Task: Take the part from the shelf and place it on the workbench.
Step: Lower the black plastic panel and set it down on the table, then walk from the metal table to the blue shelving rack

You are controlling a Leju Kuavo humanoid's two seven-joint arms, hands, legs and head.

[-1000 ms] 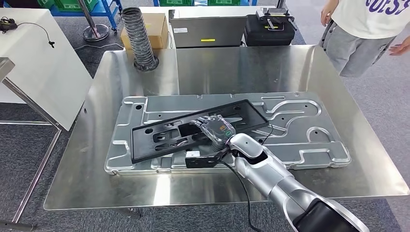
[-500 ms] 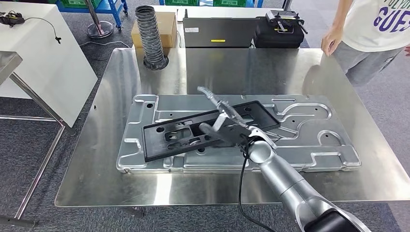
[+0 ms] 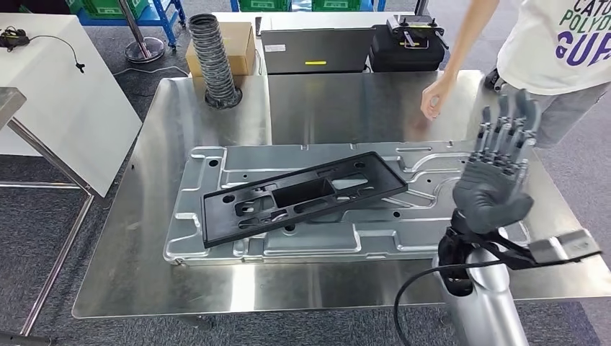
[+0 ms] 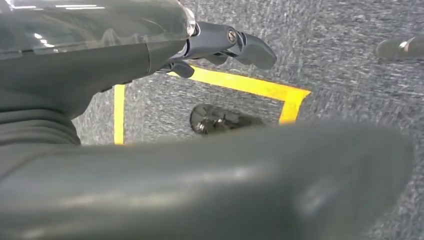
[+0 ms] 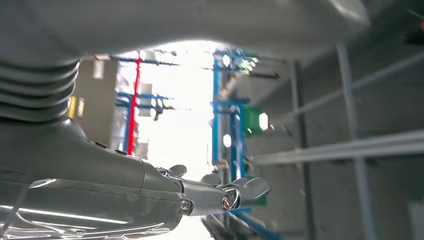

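The black frame-shaped part (image 3: 302, 196) lies flat and slightly slanted on a stamped silver plate (image 3: 447, 166), which rests on the steel workbench (image 3: 216, 288). My right hand (image 3: 497, 173) is raised above the bench's right side, well clear of the part, with its fingers spread, pointing up and holding nothing. In the right wrist view the right hand (image 5: 200, 195) points toward blue racking and is empty. My left hand (image 4: 150, 45) hangs over grey carpet with yellow floor tape, its fingers apart and nothing in them.
A person (image 3: 555, 43) stands at the bench's far right corner, with a hand (image 3: 434, 97) reaching over the bench top. A ribbed hose stands on the bench's far left; behind the bench are a cardboard box (image 3: 234, 40), a grey case (image 3: 317, 50) and a black case (image 3: 407, 43). A white table (image 3: 58, 94) stands left.
My right hand has let go of the black part and risen to the right, fingers now upright. The part stays on the plate. The person's hand has come over the bench.
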